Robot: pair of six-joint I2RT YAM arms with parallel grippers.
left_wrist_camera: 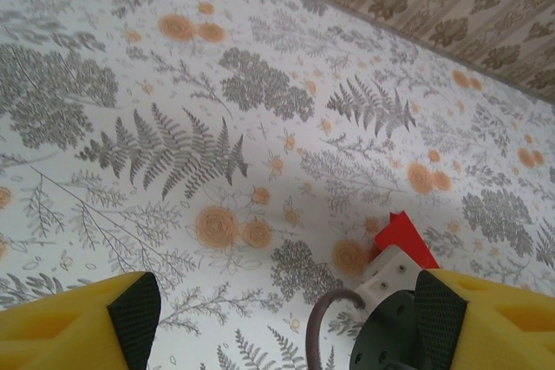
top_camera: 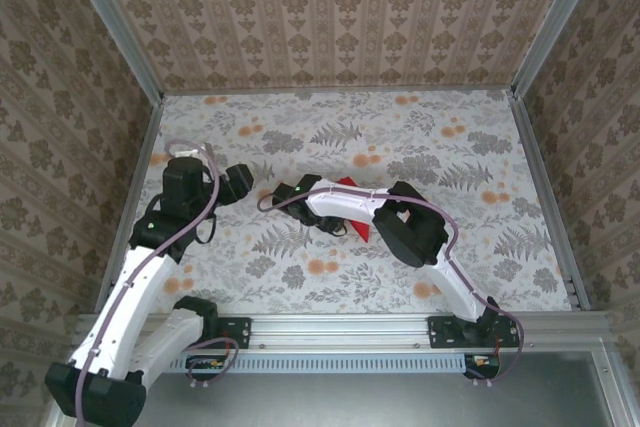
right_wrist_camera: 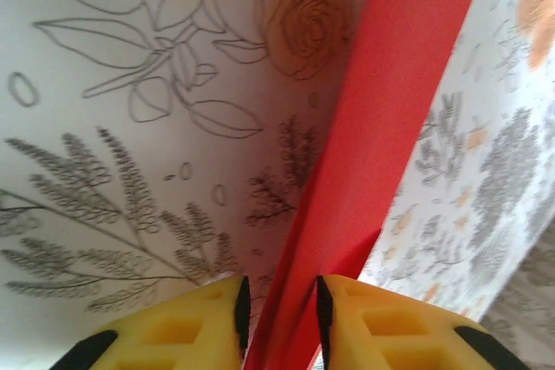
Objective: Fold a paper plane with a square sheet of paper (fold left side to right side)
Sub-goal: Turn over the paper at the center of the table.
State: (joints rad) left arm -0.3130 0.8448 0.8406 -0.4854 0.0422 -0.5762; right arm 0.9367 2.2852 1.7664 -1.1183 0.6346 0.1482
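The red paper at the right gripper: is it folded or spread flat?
Folded. The red paper is a narrow strip with two layers meeting at a crease, between the yellow fingers of the right gripper.

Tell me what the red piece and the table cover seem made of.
The red piece: thin matte paper, going by its sharp crease and crisp straight edges. The table cover: likely printed cloth or vinyl, smooth with a floral print; weave too fine to tell.
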